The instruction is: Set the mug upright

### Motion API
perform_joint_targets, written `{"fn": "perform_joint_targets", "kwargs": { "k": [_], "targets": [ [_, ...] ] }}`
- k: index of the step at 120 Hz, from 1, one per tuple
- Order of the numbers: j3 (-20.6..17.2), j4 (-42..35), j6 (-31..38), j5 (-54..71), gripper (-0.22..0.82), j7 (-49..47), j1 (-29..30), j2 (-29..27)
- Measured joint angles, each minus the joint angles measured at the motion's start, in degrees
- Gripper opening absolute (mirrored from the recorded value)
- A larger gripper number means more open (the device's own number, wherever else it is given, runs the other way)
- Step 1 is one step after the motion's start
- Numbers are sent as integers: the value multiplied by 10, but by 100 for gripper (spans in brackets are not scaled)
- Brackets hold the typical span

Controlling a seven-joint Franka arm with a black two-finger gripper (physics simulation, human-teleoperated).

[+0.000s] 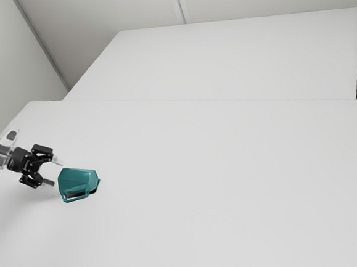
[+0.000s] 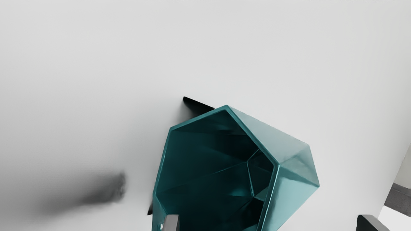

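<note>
"At the exterior view's left, just below mid-height: mug [image 1: 78, 177] on the table [image 1: 232, 191]. Pose?"

"On its side, not upright. Wrist view: mouth faces the gripper [image 1: 54, 172]."

"Gripper state?"

"2 fingers spread wide, nothing gripped. 1 overlaps the mug's rim in the wrist view; contact, cannot tell."

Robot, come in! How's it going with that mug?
Hand open, near the mug's mouth. Mug on its side, not upright. One finger overlaps mug in wrist view; contact unclear.
</note>
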Motion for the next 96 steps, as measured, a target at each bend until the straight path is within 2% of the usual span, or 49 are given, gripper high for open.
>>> {"fn": "perform_joint_targets", "kwargs": {
  "k": [16,25,50,63,75,96],
  "targets": [
    [-5,-7,0,-46,60,45,3,15],
    [-6,-11,0,-61,53,67,4,20],
    [-6,-26,2,-109,13,130,15,25],
    [-6,-32,2,-132,-2,163,15,25],
    [-6,-37,0,-156,-9,197,17,26],
    [-17,-31,-2,-175,-15,246,18,20]
  ]
}}
